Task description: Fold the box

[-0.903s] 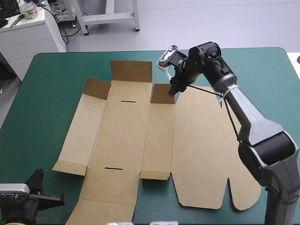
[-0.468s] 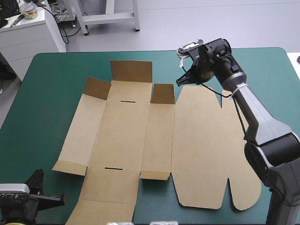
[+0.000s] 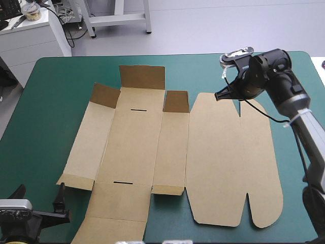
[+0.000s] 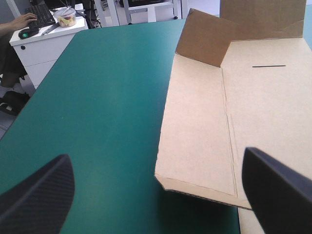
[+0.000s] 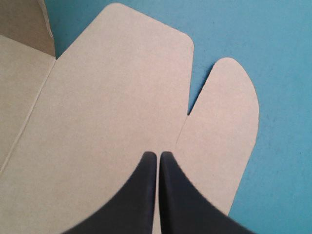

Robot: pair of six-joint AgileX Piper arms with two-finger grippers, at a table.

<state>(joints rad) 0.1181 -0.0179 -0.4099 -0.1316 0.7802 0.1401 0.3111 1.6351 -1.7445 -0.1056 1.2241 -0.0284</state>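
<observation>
The brown box (image 3: 137,147) lies nearly flat, folding barely begun: my right gripper (image 5: 157,155) hovers, fingers pressed together and empty, well above its lid (image 5: 122,87); my left gripper (image 4: 156,158) gapes wide, the side panel (image 4: 195,131) ahead likely my next lift.

A lab-like workroom: beyond the far left corner of the desk (image 3: 51,117) stands a white cabinet (image 3: 30,40) with a keyboard (image 4: 41,17) and snack tub (image 4: 66,16); a white metal frame (image 3: 117,19) stands on grey floor (image 3: 228,25).

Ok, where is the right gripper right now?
In the high view the right gripper hangs at the table's far right, fingers shut, above the far edge of the box's flat rounded lid panel, near its notch.
</observation>
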